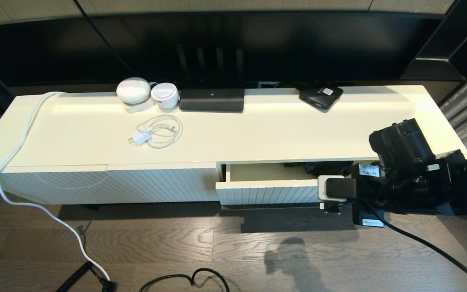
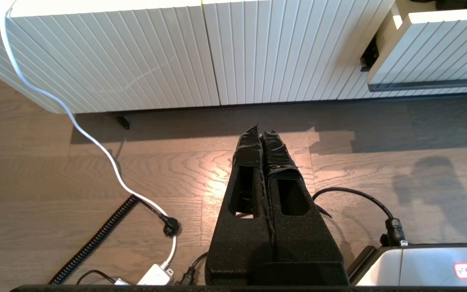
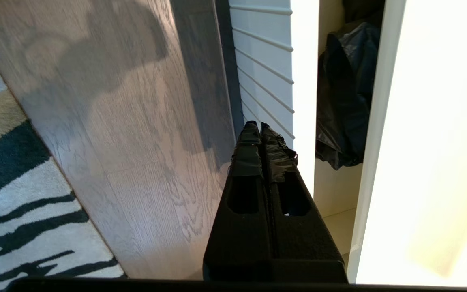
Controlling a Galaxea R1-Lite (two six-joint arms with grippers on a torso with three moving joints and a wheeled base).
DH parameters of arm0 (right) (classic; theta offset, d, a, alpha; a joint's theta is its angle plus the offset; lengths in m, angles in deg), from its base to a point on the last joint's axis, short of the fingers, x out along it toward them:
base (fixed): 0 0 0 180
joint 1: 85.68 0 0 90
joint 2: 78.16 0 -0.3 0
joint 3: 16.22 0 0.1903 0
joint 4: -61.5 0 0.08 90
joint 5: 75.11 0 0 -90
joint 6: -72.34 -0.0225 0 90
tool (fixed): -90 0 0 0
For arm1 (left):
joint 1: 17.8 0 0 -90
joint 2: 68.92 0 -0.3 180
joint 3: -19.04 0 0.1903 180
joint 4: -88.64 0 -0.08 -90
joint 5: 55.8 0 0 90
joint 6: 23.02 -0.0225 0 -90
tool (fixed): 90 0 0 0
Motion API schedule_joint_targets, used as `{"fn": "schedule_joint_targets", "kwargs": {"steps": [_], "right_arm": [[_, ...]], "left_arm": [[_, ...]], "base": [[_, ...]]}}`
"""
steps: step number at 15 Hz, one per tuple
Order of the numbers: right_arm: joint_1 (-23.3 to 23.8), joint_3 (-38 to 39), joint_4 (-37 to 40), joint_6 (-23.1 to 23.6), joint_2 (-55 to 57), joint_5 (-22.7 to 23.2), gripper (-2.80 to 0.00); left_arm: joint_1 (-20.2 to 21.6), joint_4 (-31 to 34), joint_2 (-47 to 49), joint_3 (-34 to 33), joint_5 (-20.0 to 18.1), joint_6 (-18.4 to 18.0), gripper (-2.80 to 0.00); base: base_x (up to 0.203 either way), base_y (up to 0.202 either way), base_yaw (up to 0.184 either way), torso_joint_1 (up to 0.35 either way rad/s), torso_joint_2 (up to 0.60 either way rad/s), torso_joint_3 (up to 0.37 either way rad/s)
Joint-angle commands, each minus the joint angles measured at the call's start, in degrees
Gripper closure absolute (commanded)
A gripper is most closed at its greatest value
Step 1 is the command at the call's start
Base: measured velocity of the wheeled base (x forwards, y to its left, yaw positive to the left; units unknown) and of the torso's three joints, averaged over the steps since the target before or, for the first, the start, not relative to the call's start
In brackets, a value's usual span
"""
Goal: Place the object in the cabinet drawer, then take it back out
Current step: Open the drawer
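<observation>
The cabinet drawer (image 1: 268,195) stands partly pulled out at the cabinet's right end, showing its fluted cream front and its dark bar handle (image 2: 432,85). The black umbrella (image 3: 347,93) lies inside it with wrinkled fabric, half under the cabinet top (image 1: 322,167). My right gripper (image 3: 258,126) is shut and empty. It sits just in front of the drawer front (image 3: 266,61), near its right part, apart from the umbrella. The right arm (image 1: 403,162) reaches in from the right. My left gripper (image 2: 260,130) is shut on nothing and hangs over the wooden floor, short of the cabinet.
On the cabinet top are two white round devices (image 1: 134,91), a coiled white charger (image 1: 156,132), a long black device (image 1: 211,99) and a flat black box with a white label (image 1: 320,96). A white cable (image 1: 10,162) drops to the floor beside black cords (image 2: 95,239). A striped rug (image 3: 10,194) lies nearby.
</observation>
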Motion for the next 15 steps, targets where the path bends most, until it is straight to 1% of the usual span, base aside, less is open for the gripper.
{"fn": "schedule_joint_targets", "kwargs": {"steps": [1,3,5,7,10,11,13,15], "right_arm": [[0.10,-0.22,-1.28,0.77,2.24,-0.42,0.00],[0.67,-0.12,-5.17,2.76,3.69,-0.84,0.00],[0.78,-0.45,-5.68,3.56,4.29,-0.92,0.00],[1.39,-0.98,-6.70,5.96,4.92,-1.00,0.00],[1.58,-1.14,-7.59,6.23,5.67,-1.00,0.00],[1.77,-1.07,-9.07,6.88,6.09,-1.00,0.00],[3.10,-0.85,-11.50,9.81,6.84,-0.96,0.00],[3.87,-1.15,-11.72,10.96,7.37,-0.98,0.00]], "left_arm": [[0.04,-0.03,0.09,-0.09,-0.02,-0.01,0.00],[0.03,-0.03,0.09,-0.09,-0.02,-0.01,0.00],[-0.04,-0.03,0.09,-0.09,-0.02,-0.01,0.00],[-0.03,-0.03,0.09,-0.09,-0.02,-0.01,0.00],[-0.04,-0.03,0.09,-0.09,-0.02,-0.01,0.00],[-0.04,-0.03,0.09,-0.09,-0.02,-0.01,0.00],[0.00,-0.03,0.09,-0.09,-0.02,-0.01,0.00],[-0.04,-0.03,0.09,-0.09,-0.02,-0.01,0.00]], "base": [[0.000,0.000,0.000,0.000,0.00,0.000],[0.000,0.000,0.000,0.000,0.00,0.000],[0.000,0.000,0.000,0.000,0.00,0.000],[0.000,0.000,0.000,0.000,0.00,0.000],[0.000,0.000,0.000,0.000,0.00,0.000],[0.000,0.000,0.000,0.000,0.00,0.000],[0.000,0.000,0.000,0.000,0.00,0.000],[0.000,0.000,0.000,0.000,0.00,0.000]]}}
